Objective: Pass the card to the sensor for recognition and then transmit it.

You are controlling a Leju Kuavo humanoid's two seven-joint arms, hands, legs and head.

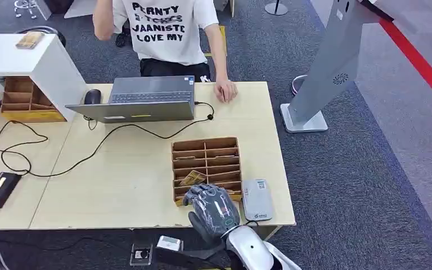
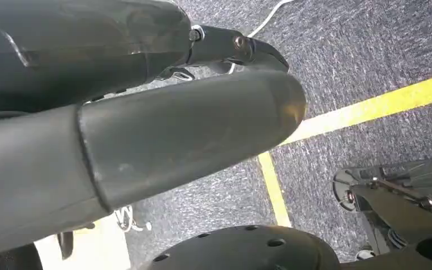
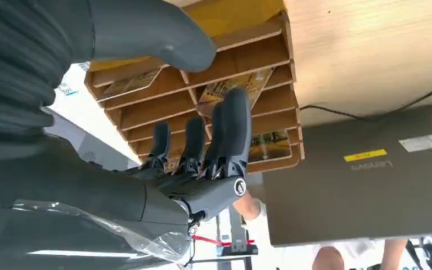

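- The right hand (image 1: 212,205) is hovering, holding nothing, fingers spread, at the wooden rack's (image 1: 207,147) near edge.
- The card (image 1: 193,179) is leaning in a near rack slot, just beyond the fingertips (image 3: 233,107).
- The left hand (image 2: 146,135) is hanging by the floor; its grip cannot be told.

Desk clutter, nothing fancy
Open laptop (image 1: 146,98) with a mouse (image 1: 92,96) just beside it, black cable (image 1: 62,163) snaking across the table (image 1: 118,185), person (image 1: 163,28) standing behind, grey kiosk (image 1: 329,67) on the carpet
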